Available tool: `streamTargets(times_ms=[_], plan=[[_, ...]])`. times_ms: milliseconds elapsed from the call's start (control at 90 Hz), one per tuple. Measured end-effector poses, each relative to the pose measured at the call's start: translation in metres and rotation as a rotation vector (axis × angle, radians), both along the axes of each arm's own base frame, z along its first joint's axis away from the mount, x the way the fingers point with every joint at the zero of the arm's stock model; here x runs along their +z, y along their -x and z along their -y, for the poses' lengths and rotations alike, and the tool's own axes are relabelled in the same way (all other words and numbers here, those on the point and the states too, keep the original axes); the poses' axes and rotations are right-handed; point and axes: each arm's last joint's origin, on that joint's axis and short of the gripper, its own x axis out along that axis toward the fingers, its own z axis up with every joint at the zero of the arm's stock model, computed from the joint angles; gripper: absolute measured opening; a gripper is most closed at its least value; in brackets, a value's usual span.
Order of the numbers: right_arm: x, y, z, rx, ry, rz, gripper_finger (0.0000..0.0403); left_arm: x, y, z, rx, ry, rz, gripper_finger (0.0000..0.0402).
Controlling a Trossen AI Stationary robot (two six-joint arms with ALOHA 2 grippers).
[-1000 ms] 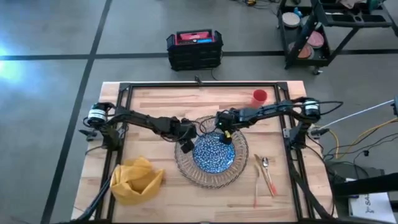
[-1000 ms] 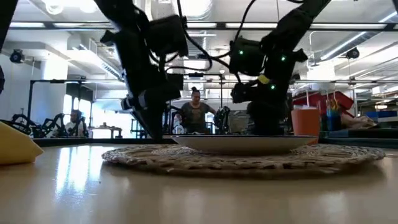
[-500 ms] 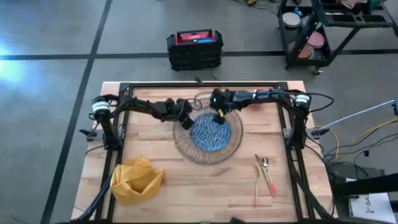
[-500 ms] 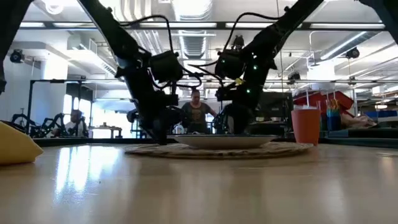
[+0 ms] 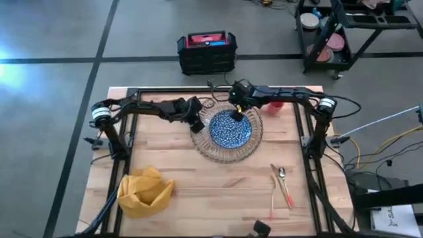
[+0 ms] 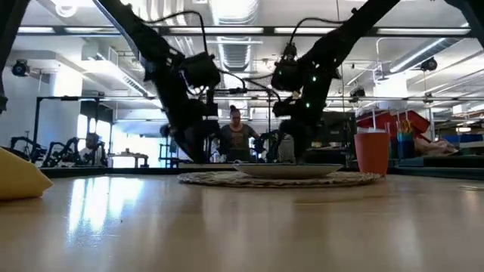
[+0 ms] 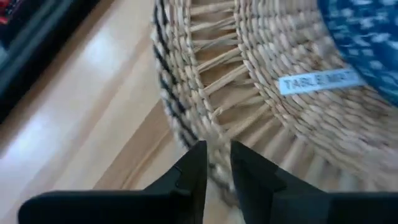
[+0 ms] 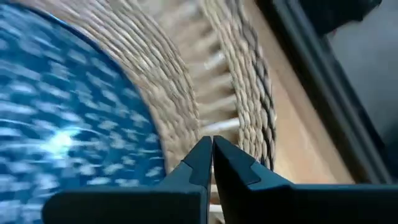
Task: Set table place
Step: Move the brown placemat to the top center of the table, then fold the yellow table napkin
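I'm at the woven mat's rim with both claws, left claw [image 7: 214, 171] and right claw [image 8: 211, 163] at opposite edges, blue plate [image 5: 230, 129] lying between them, and I'm worrying uneven pulling tips it off.

Far half of the table [image 5: 198, 192]: both arms converge on the woven round mat [image 5: 226, 151] bearing the blue-patterned plate [image 5: 230, 128], closing off access from that side. The red-orange cup [image 5: 275, 104] stands just beside the mat. Bare wood lies open between the yellow napkin [image 5: 145, 191] and the cutlery [image 5: 281, 184].
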Motion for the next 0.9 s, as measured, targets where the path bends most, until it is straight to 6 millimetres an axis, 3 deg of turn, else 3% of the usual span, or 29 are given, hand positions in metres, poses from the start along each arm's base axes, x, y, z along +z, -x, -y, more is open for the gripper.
streamTargets(times_ms=[122,200,289,367,500,633,744,900], plan=[[0.04,0.002,-0.021,0.054,0.058,0.131,0.0,0.057,0.012,0.013,-0.031,-0.041,0.074,0.0059],[0.061,0.005,-0.041,0.144,0.006,0.225,0.0001,0.094,0.029,0.029,-0.044,-0.028,0.096,0.0059],[0.071,0.002,-0.072,0.367,-0.133,0.363,0.0012,0.13,0.055,0.056,-0.072,0.046,0.095,0.0059],[0.068,-0.004,-0.101,0.585,-0.279,0.491,0.0028,0.145,0.08,0.086,-0.053,0.163,0.031,0.0059],[0.051,-0.011,-0.144,0.764,-0.373,0.594,0.0059,0.138,0.097,0.145,-0.053,0.285,-0.063,0.0059],[0.027,-0.018,-0.168,0.734,-0.291,0.56,0.009,0.115,0.102,0.197,-0.085,0.32,-0.124,0.0059],[0.011,-0.025,-0.177,0.684,-0.292,0.56,0.0112,0.089,0.106,0.222,-0.083,0.327,-0.25,0.0065],[-0.009,-0.033,-0.185,0.656,-0.355,0.52,0.0138,0.056,0.103,0.237,-0.124,0.419,-0.453,0.0089]])
